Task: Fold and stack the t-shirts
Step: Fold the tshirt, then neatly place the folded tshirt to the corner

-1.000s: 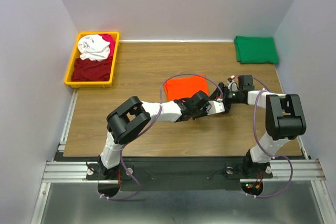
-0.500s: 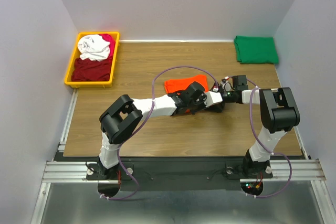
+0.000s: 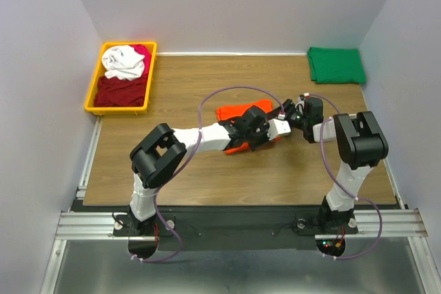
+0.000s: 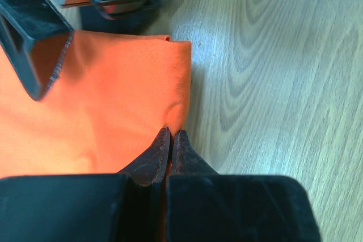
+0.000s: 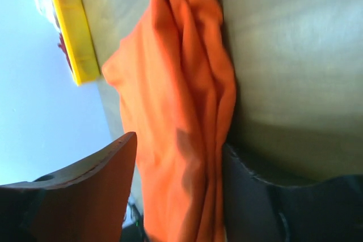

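Observation:
The bright orange t-shirt (image 3: 238, 111) lies partly folded mid-table. My left gripper (image 3: 273, 129) is at its right edge and, in the left wrist view, its fingers (image 4: 172, 133) are shut on the hem of the orange cloth (image 4: 113, 94). My right gripper (image 3: 286, 110) is at the shirt's far right corner. In the right wrist view it (image 5: 180, 144) is open, with bunched orange cloth (image 5: 181, 100) between the jaws. The dark green t-shirt (image 3: 335, 65) lies folded at the far right corner.
A yellow bin (image 3: 93, 91) at the far left holds white (image 3: 124, 60), dark red (image 3: 122, 91) and magenta (image 3: 142, 51) shirts; it also shows in the right wrist view (image 5: 71, 26). Purple cables loop over the shirt. Walls close in both sides.
The orange shirt went from a flat square to a narrower, bunched shape. The right gripper moved farther back along its right edge; some orange now shows on the near side of the left arm.

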{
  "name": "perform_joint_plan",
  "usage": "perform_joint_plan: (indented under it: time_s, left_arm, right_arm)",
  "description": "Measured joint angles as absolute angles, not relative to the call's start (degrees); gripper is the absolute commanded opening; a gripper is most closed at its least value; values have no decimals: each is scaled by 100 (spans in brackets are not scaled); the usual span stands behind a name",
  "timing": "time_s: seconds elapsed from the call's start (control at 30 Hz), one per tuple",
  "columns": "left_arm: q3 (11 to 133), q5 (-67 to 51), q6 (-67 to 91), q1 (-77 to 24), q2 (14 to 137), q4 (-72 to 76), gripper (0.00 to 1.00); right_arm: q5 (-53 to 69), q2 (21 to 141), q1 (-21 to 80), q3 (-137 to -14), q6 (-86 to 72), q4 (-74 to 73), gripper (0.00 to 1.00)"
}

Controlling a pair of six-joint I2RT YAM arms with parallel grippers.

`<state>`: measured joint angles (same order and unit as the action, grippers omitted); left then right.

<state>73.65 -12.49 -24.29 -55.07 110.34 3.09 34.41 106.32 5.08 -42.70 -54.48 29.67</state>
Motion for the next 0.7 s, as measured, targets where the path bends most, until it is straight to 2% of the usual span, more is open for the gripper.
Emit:
perform_joint_plan:
  time_s: [0.13,0.33,0.43,0.5,0.53,0.57,0.63,0.67,0.7]
  left_arm:
    - [7365,-1361,-2408,-5463,11034,307,0]
    - [7363,-1507,-2383,-5389,11034,307,0]
    - [7363,-1581,-2353,-5328,11034,309,0]
    - [7365,-1625,-2338,-5286,11034,307,0]
    - [7365,-1647,-2329,-5262,11034,305,1]
    - [7365,-1662,-2322,-5240,11034,303,2]
    - [7363,-1691,-2314,-5207,11030,301,14]
    - [7365,-1704,-2300,-5196,11015,290,19]
    - [7363,-1708,-2283,-5162,10986,272,30]
  right_arm:
    - [3218,10997,539,-4355,-5612,3677,56]
    - [3033,11323,650,-4458,-5725,4276,55]
    - [2941,11428,738,-4475,-5725,4477,48]
    - [2893,11518,786,-4497,-5739,4574,30]
    - [2851,11552,799,-4510,-5714,4595,16]
    - [2834,11581,808,-4512,-5669,4587,10]
    - [2775,11627,821,-4528,-5623,4512,1]
    - [2768,11627,823,-4541,-5575,4491,0]
    - [2768,11627,827,-4593,-5502,4410,1]
